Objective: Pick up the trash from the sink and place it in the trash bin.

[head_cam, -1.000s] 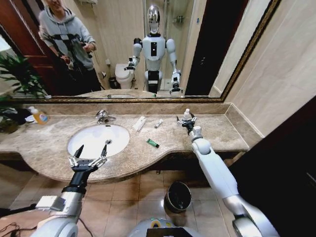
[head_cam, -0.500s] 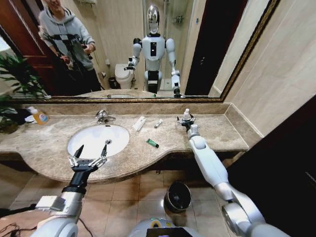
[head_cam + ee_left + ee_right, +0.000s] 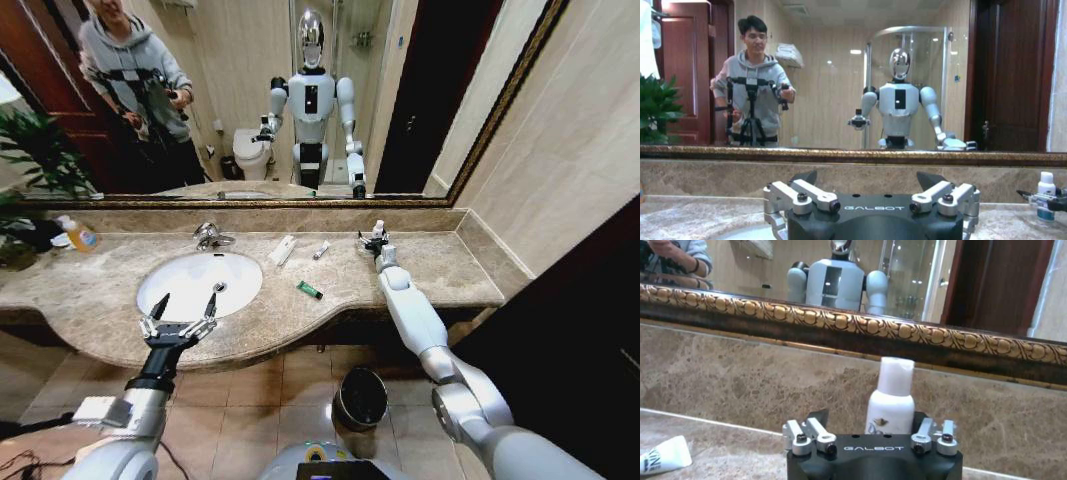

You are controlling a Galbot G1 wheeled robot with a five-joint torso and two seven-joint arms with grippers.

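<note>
A small white bottle (image 3: 378, 231) with a white cap stands upright at the back of the beige counter. My right gripper (image 3: 375, 243) is open, one finger on each side of it. In the right wrist view the bottle (image 3: 892, 390) rises between the spread fingers of that gripper (image 3: 869, 416). A green tube (image 3: 309, 290), a white-and-blue tube (image 3: 320, 250) and a flat white packet (image 3: 283, 250) lie on the counter right of the sink (image 3: 165, 290). My left gripper (image 3: 180, 318) hangs open over the sink's front rim. The dark trash bin (image 3: 360, 397) stands on the floor below.
A chrome faucet (image 3: 208, 236) stands behind the basin. A bottle with an orange-yellow label (image 3: 78, 235) sits far left beside a plant (image 3: 35, 160). A mirror and marble backsplash close off the counter's back, with a wall at its right end.
My right arm has stretched farther toward the back of the counter, and its gripper now stands around the small bottle. The left arm has not moved.
</note>
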